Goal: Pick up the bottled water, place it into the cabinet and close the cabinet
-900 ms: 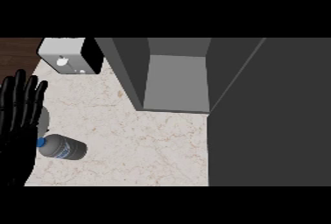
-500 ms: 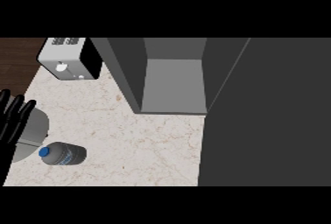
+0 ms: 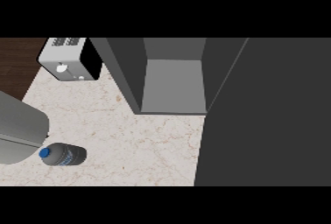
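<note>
The bottled water [image 3: 62, 155] stands on the marble counter [image 3: 129, 144] at the lower left, seen from above with its blue cap facing up. A grey appliance stands at the left edge, just above and left of the bottle, partly out of the picture. The grey cabinet [image 3: 173, 83] stands open at the top middle, its inside bare. Its dark door [image 3: 265, 113] fills the right side. No hand shows anywhere.
A silver and black toaster [image 3: 68, 59] sits at the top left beside the cabinet's left wall. Dark wooden floor [image 3: 14, 65] shows past the counter's left edge. Open counter lies between the bottle and the cabinet's front.
The view has shifted, so toaster, cabinet and bottle all sit slightly lower. The black left hand has slid out at the left edge, leaving the grey appliance it had covered in view.
</note>
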